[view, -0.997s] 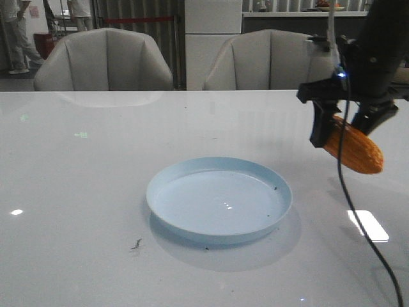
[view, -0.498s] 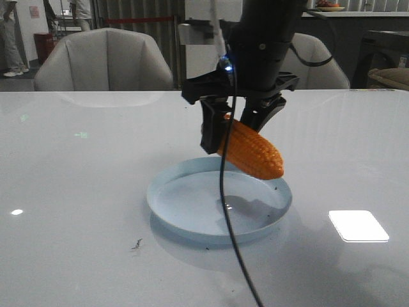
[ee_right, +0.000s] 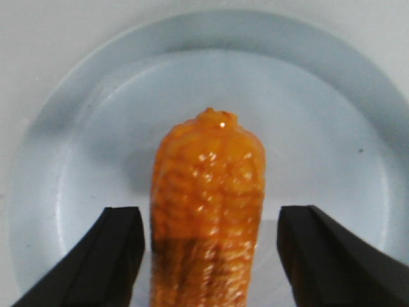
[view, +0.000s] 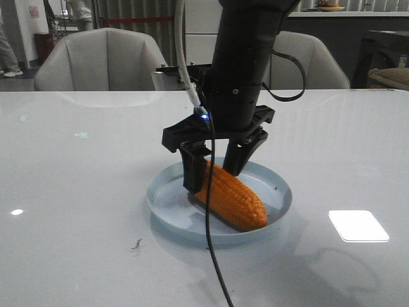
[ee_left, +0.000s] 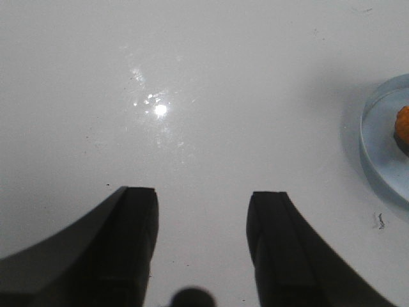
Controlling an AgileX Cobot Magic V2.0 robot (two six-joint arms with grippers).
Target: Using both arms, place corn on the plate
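Observation:
The orange corn lies on the pale blue plate, its tapered tip toward the front right. My right gripper stands over the corn's far end, its fingers straddling the cob. In the right wrist view the corn sits between the fingers with a gap on each side, so the right gripper is open, with the plate beneath. My left gripper is open and empty over bare table. There the plate's rim and a bit of corn show at the edge.
The table is white and glossy, with a bright light patch at the front right and a small dark speck left of the plate. Two grey chairs stand behind the far edge. A black cable hangs from the right arm.
My right arm carried the corn from the table's right side leftward over the plate and lowered it. The corn now rests on the plate and the jaws stand apart from it.

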